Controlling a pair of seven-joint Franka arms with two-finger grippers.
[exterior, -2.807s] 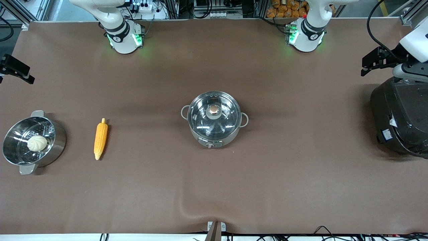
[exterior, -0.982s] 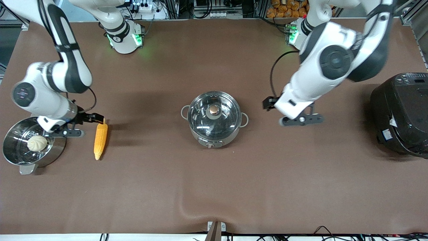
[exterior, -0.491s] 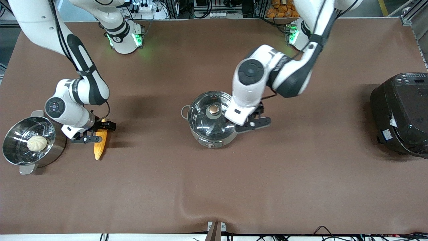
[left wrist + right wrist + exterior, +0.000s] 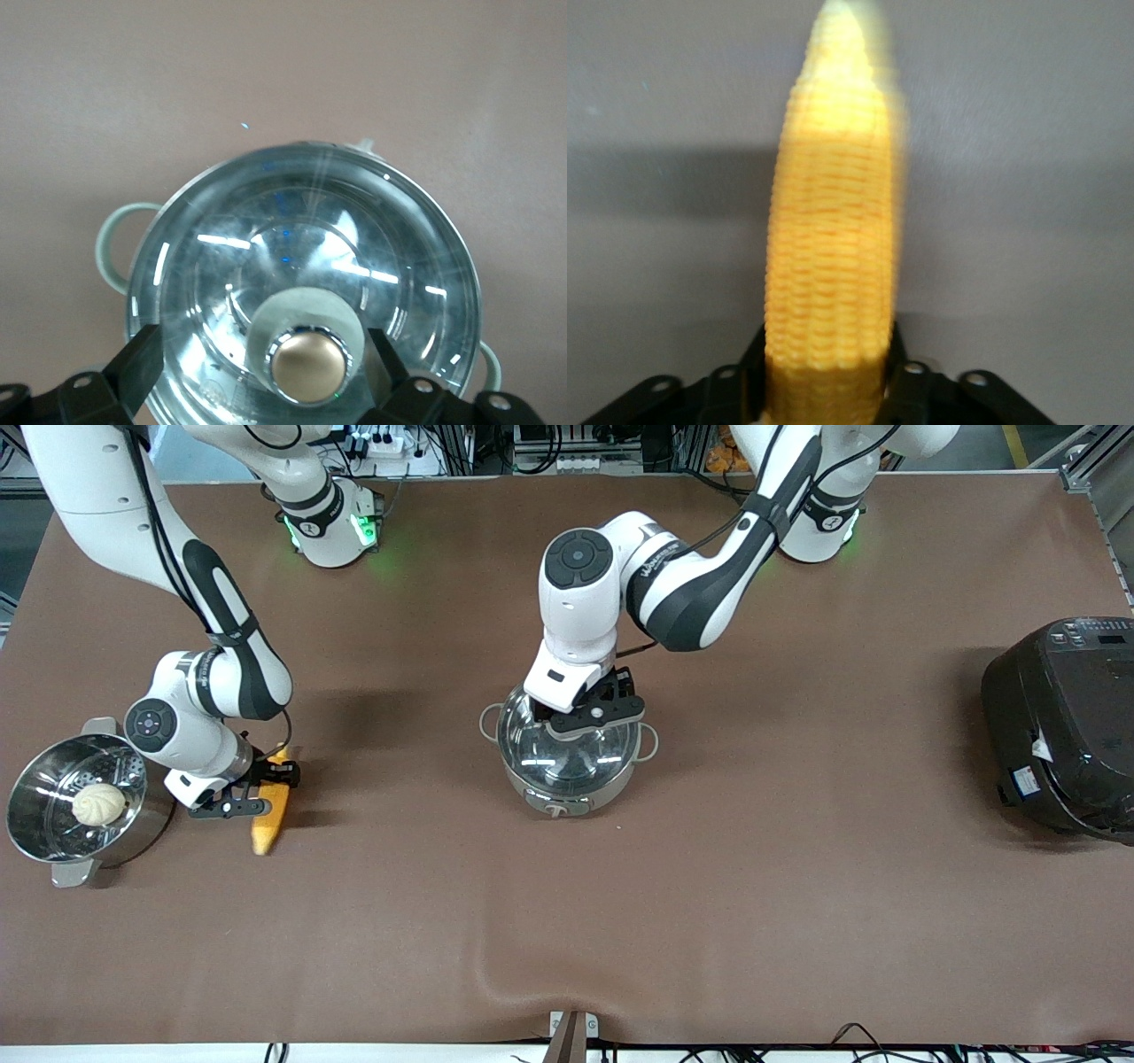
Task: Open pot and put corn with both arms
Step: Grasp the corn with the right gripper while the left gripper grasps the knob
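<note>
The pot (image 4: 570, 757) sits in the middle of the table (image 4: 709, 921), its glass lid (image 4: 301, 292) in place with the copper knob (image 4: 308, 363) on top. The left gripper (image 4: 592, 713) is over the lid; in the left wrist view its two fingers (image 4: 137, 363) are spread wide, one on each side of the knob, and neither touches it. So the opening step is in hand but the lid is not yet gripped.

The corn (image 4: 270, 808) lies toward the right arm's end of the table, just beside the steel steamer (image 4: 146, 815) that holds a white bun (image 4: 98, 803). The right gripper (image 4: 237, 795) is down at the corn's thick end. In the right wrist view the fingers (image 4: 899, 390) sit close on either side of the cob (image 4: 833, 257); they seem to be pinching it, and the cob appears to lie on the table or barely off it.

Next, as I judge it, the left gripper needs to drop a little, squeeze on the knob, and carry the lid straight up and aside so the pot's mouth is free. Only then should the right arm bring the corn across and lower it in. A black rice cooker (image 4: 1059, 726) stands at the table edge on the left arm's end, well apart from all this.
</note>
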